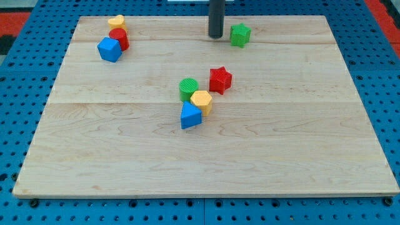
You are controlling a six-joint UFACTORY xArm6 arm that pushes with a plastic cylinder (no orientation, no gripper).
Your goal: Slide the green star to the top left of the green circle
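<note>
The green star (240,35) lies near the view's top, right of centre, on the wooden board (300,137). The green circle (188,88) sits near the board's middle, well below and left of the star. My tip (215,35) is at the end of the dark rod, just left of the green star, with a small gap between them. The green circle touches a yellow hexagon (202,100) at its lower right.
A red star (220,80) lies right of the green circle. A blue triangle-like block (190,116) sits below the yellow hexagon. At the top left are a yellow block (116,22), a red block (120,38) and a blue cube (109,49), clustered together.
</note>
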